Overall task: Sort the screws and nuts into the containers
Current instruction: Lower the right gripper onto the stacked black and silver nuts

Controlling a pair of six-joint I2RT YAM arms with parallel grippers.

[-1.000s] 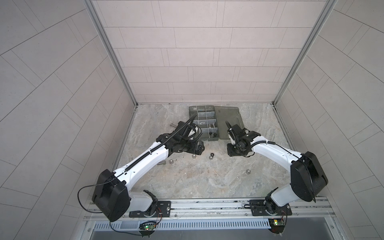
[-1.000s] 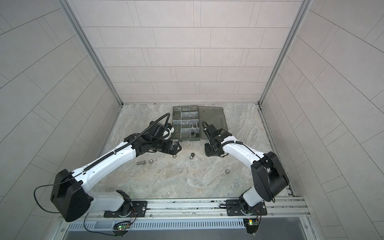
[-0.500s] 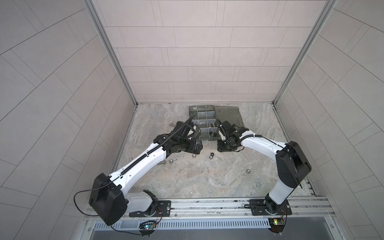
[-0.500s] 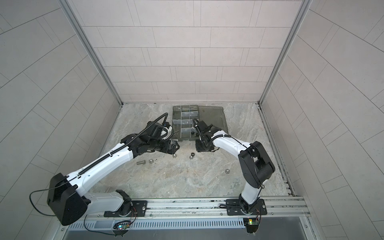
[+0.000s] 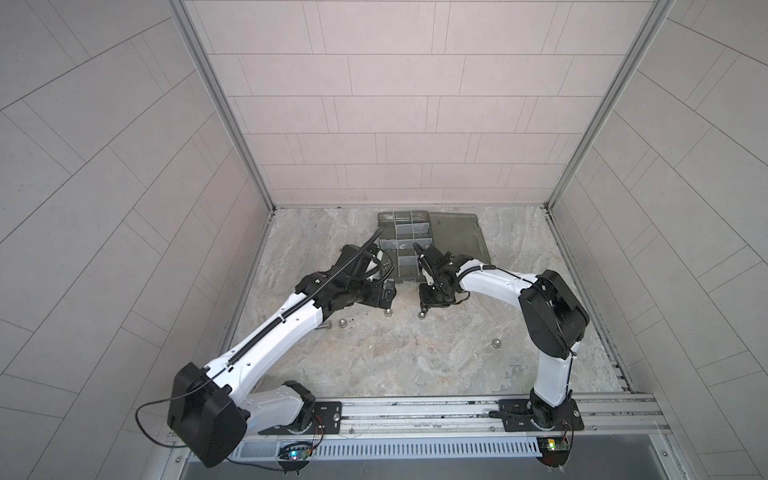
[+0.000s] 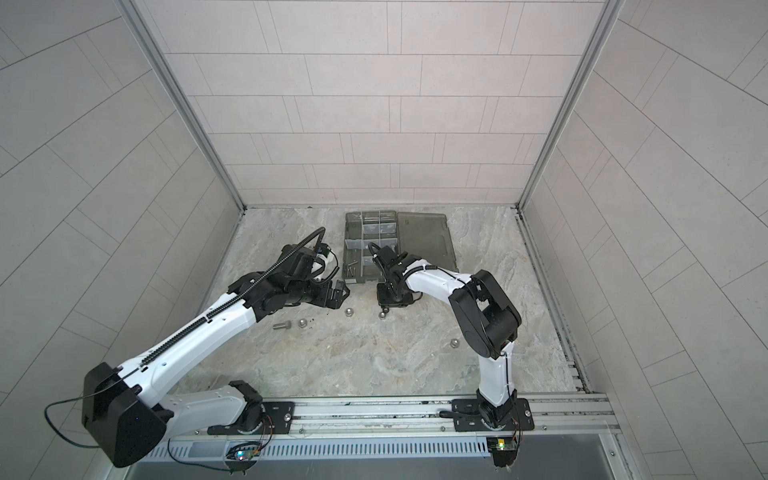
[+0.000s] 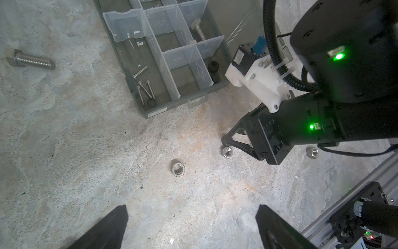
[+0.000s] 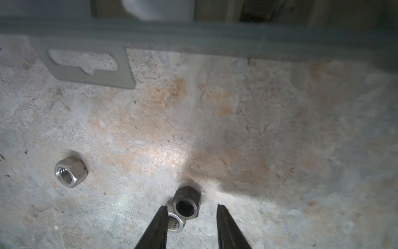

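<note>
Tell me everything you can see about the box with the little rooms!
The box is smoky grey-green see-through plastic, lying flat on the table near the back wall. Its lid lies open beside it. Pale dividers split it into small compartments: one holds thin screws, one a thick bolt, one a black nut. A latch tab sticks out from its near wall. The right arm hangs close over one corner; I cannot tell whether they touch.
</note>
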